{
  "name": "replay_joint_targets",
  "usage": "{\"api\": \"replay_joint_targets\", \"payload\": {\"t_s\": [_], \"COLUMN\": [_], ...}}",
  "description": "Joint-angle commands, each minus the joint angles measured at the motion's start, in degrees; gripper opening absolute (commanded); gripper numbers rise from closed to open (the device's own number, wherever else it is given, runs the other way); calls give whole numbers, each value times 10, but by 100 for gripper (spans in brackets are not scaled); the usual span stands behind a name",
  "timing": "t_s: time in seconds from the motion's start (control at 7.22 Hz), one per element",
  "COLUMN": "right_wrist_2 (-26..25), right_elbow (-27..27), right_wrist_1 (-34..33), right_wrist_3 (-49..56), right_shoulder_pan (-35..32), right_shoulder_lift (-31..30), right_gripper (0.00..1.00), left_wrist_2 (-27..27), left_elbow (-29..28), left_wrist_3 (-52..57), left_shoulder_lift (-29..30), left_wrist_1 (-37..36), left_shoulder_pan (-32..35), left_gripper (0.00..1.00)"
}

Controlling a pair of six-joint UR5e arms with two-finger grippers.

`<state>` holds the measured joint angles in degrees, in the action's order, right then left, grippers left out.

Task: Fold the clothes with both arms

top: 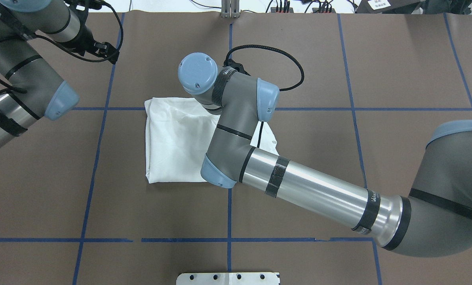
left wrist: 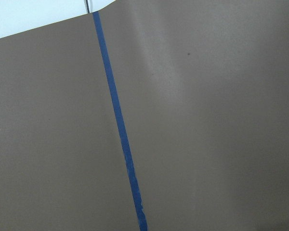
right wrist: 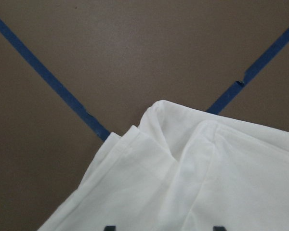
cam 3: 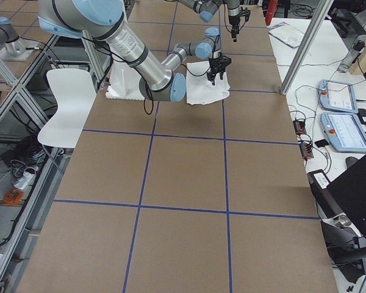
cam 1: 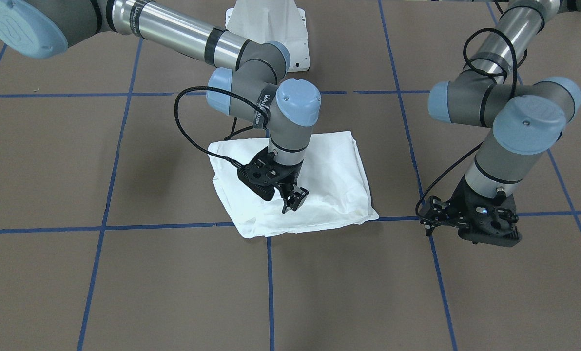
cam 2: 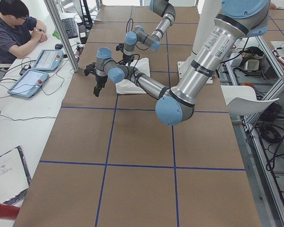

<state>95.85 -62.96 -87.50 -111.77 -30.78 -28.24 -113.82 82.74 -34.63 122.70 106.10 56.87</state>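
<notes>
Lying folded, white T-shirt [cam 1: 339, 165] forms rumpled square.

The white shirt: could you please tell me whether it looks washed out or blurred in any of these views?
Front-facing view: shirt bright, folds readable; overhead view: creases clear, glare streak along the silver tube of the right arm; right wrist view: close, slightly soft; side views: too small, nearly featureless white.

One white T-shirt [cam 1: 334, 180] lay at centre. Two arms showed: the right arm [cam 1: 173, 30] at upper left, the left arm [cam 1: 514, 27] at upper right. The left side view held one operator [cam 2: 12, 30], two tablets [cam 2: 48, 59] and one white chair [cam 2: 244, 100].
</notes>
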Motion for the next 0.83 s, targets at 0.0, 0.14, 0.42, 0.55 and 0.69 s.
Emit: {"api": "replay_joint_targets", "payload": {"t_s": [0.0, 0.14, 0.42, 0.55, 0.69], "right_wrist_2": [-5, -7, -7, -7, -6], "right_elbow": [0, 0, 0, 0, -1], "right_wrist_1": [0, 2, 3, 4, 4], "right_wrist_3": [0, 1, -3, -4, 0], "right_shoulder_pan": [5, 5, 7, 6, 5], "right_shoulder_lift": [-1, -2, -2, -2, -2], "right_gripper": [69, 62, 25, 0, 0], "left_wrist_2": [0, 0, 0, 0, 0], "left_elbow": [2, 6, 8, 11, 11], "left_wrist_3": [0, 0, 0, 0, -1], "left_shoulder_lift": [0, 0, -5, -5, -5], "left_wrist_1": [0, 0, 0, 0, 0], "left_shoulder_pan": [0, 0, 0, 0, 0], "left_gripper": [100, 100, 100, 100, 100]}}
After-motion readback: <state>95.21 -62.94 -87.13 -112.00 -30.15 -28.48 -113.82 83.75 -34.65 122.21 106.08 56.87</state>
